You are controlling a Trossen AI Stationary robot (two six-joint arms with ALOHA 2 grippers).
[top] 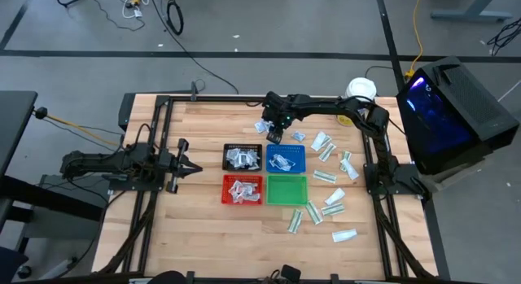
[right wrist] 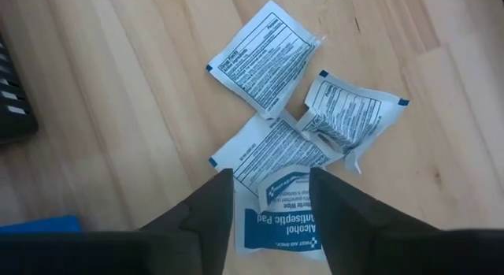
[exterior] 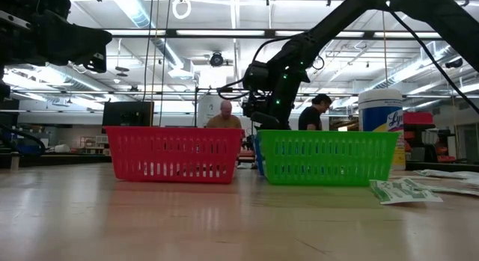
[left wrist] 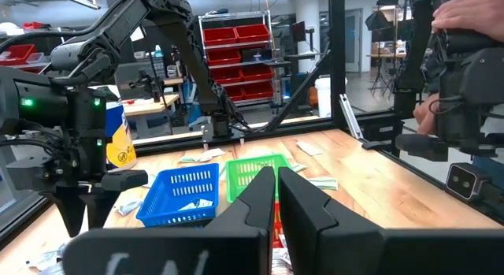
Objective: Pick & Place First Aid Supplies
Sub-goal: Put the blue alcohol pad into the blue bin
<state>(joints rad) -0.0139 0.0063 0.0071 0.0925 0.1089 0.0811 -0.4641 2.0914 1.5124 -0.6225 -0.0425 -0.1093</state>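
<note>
Several small white packets with bluish print lie flat on the wood by the table's far side (top: 263, 125); in the right wrist view there are three of them (right wrist: 264, 58), (right wrist: 350, 113), (right wrist: 268, 153). A fourth packet, blue-printed "Alcohol Pad" (right wrist: 283, 220), lies between the fingers of my right gripper (right wrist: 272, 196). That gripper (top: 274, 136) is open and points down over this cluster. Longer white-and-green packets (top: 326, 176) are scattered on the table's right part. My left gripper (top: 198, 165) waits at the left with its fingers shut (left wrist: 276, 188). My right gripper comes from above with one finger (right wrist: 209, 212) on each side of the blue-printed packet's edge (right wrist: 264, 198). I cannot tell whether the fingers touch it. The packet lies on top of another packet on the table.
Four mesh trays stand in a block mid-table: black (top: 242, 157) and red (top: 242, 190), both holding packets, blue (top: 285, 158) with some packets, and green (top: 286, 189). A white jar (top: 361, 89) stands at the far right. People show in the room beyond the table (exterior: 226, 115).
</note>
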